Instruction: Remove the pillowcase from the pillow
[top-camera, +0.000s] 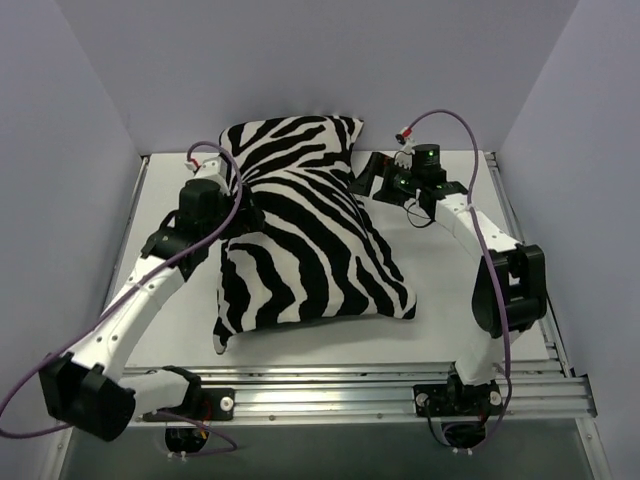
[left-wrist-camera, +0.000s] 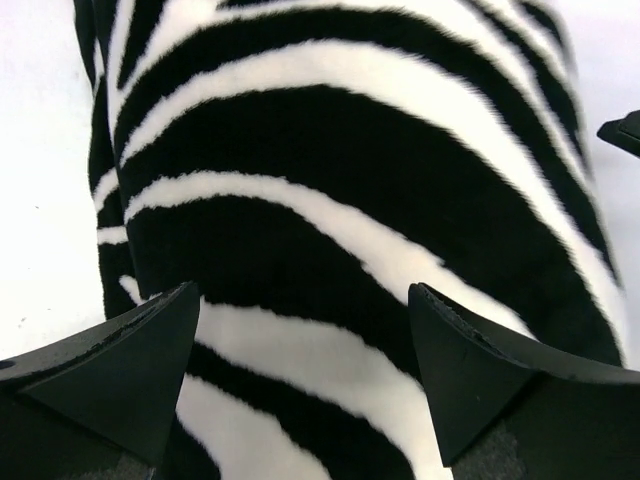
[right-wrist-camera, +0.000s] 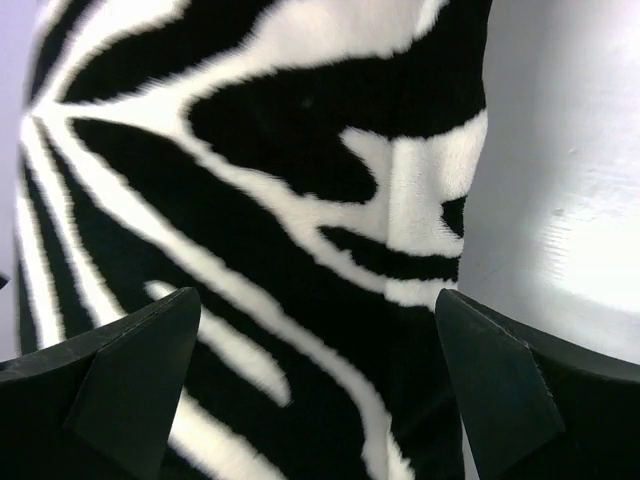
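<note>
Starting condition of the pillowcase-removal task, seen from above and from both wrists. The zebra-striped pillowcase (top-camera: 300, 230) lies plump and fully filled in the middle of the white table (top-camera: 170, 335), its long axis running from the far wall toward the arm bases. The pillow inside is wholly covered, so none of its white fabric shows in any view, and the opening of the case cannot be made out. The left gripper (left-wrist-camera: 305, 300) hovers over the case's left flank with its jaws spread wide and nothing between the fingers (left-wrist-camera: 130, 360) but striped pile below. The right gripper (right-wrist-camera: 318, 300) is likewise released, poised over the far right edge, where cloth meets bare table. Neither effector pinches any fabric. By this evidence no part of the removal is accomplished. Seizing the cloth, holding the filling back and drawing the cover off all appear to lie ahead.
</note>
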